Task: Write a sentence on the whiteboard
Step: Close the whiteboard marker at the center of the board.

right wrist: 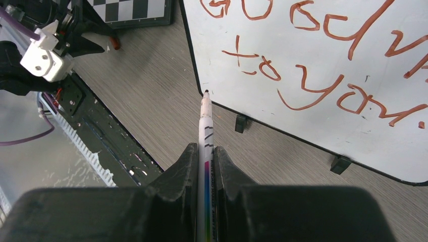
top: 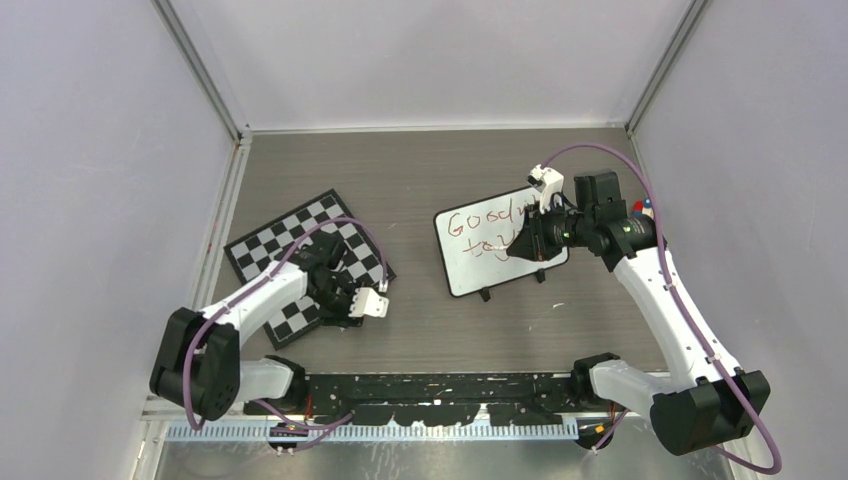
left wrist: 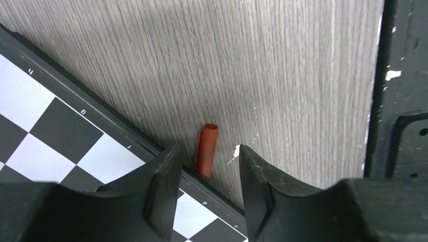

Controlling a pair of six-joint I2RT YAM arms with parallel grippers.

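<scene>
The whiteboard [top: 490,272] stands tilted right of centre, and the red-brown sentence [top: 487,228] runs across it in two lines. In the right wrist view the whiteboard [right wrist: 303,126] fills the upper right. My right gripper [right wrist: 205,151] is shut on a white marker [right wrist: 206,126], whose tip points at the board's lower left corner. My left gripper [left wrist: 208,146] is open and hangs low over a red-brown marker cap [left wrist: 206,150]. The cap lies on the table against the checkerboard's edge, one finger on each side, neither touching it.
A black-and-white checkerboard [top: 270,250] lies at the left, partly under my left gripper [top: 348,298]. A black rail [top: 440,385] runs along the near table edge. Small red and blue items [top: 643,208] sit behind the right arm. Walls close in three sides.
</scene>
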